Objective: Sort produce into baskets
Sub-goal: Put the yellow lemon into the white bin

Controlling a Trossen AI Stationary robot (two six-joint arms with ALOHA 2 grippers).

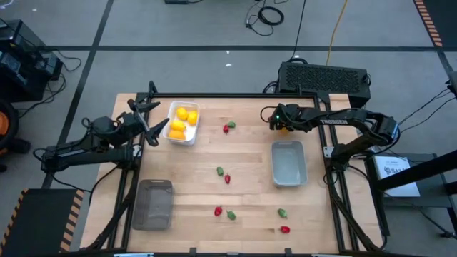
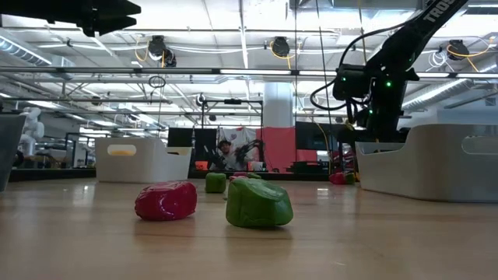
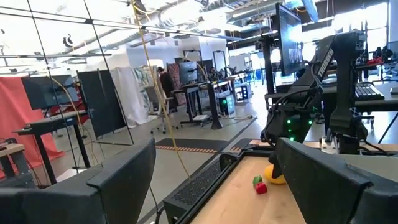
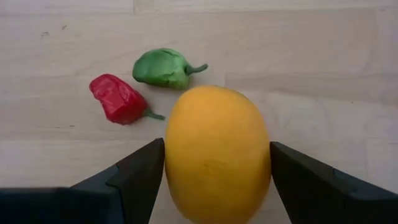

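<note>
My right gripper (image 1: 276, 123) (image 4: 217, 155) is at the far side of the table, just beyond the light grey basket (image 1: 288, 163). It points steeply down and is shut on a yellow fruit (image 4: 217, 155). A red piece (image 4: 118, 98) and a green piece (image 4: 163, 67) lie on the wood just past it. The white basket (image 1: 182, 123) holds several yellow fruits. The darker grey basket (image 1: 153, 204) stands near left. My left gripper (image 1: 153, 123) (image 3: 211, 180) waits open, raised beside the white basket. My right gripper pinches the yellow fruit by its two opposite sides (image 4: 171, 155) between its two fingers, coming from above at a steep slant. The fruit fills the whole gap between them. I cannot tell whether its underside rests on the table.
Pairs of red and green pieces lie at mid-table (image 1: 223, 175) and near the front (image 1: 224, 212) (image 2: 258, 204). A green piece (image 1: 283, 213) and a red piece (image 1: 285, 229) lie at the front right. A black frame rims the table.
</note>
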